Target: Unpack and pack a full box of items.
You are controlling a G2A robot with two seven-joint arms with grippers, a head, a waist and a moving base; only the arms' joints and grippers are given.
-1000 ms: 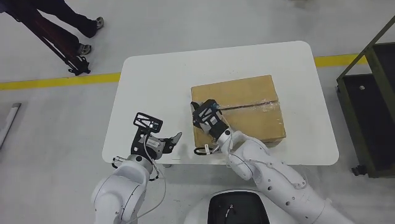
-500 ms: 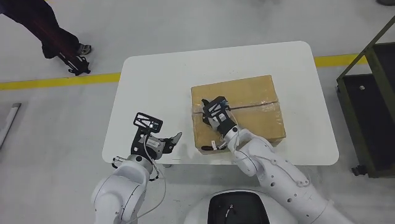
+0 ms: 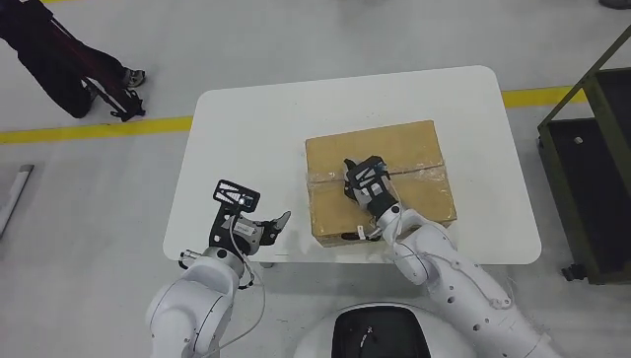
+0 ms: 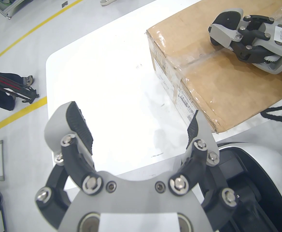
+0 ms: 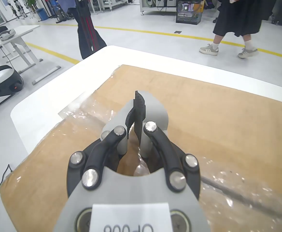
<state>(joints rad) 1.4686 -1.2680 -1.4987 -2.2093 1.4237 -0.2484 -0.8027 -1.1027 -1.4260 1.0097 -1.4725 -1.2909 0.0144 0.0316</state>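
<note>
Right gripper (image 3: 365, 175) sits on top of the cardboard box (image 3: 414, 146) in the top view, fingers pressed together, right over the clear tape strip (image 3: 424, 169) running across the lid. The box is on the white table (image 3: 256, 131), a bit right of the middle and close to the edge nearest the robot. Left gripper (image 3: 258, 210) hangs over the table's near left corner, well apart from the box, with its fingers spread wide and nothing between them.

Left wrist view, same story: the left gripper (image 4: 133, 114) is wide open above bare table (image 4: 102, 73), black pads facing each other across the gap. The box (image 4: 228, 85) is farther off, with labels stuck on its side face and the tape wrapping down over the top edge. The right gripper (image 4: 224, 28) rests on the lid at the tape line, fingertips together.

Right wrist view looks straight along the right gripper (image 5: 138, 102). Both fingers are closed against each other, tips pointing at the crinkly tape (image 5: 95, 112) near the box's (image 5: 203, 112) edge. The lid flaps are flat and taped down. Can't tell whether any tape is actually caught between the tips. The table's (image 5: 46, 97) rounded corner shows just past the box.
</note>
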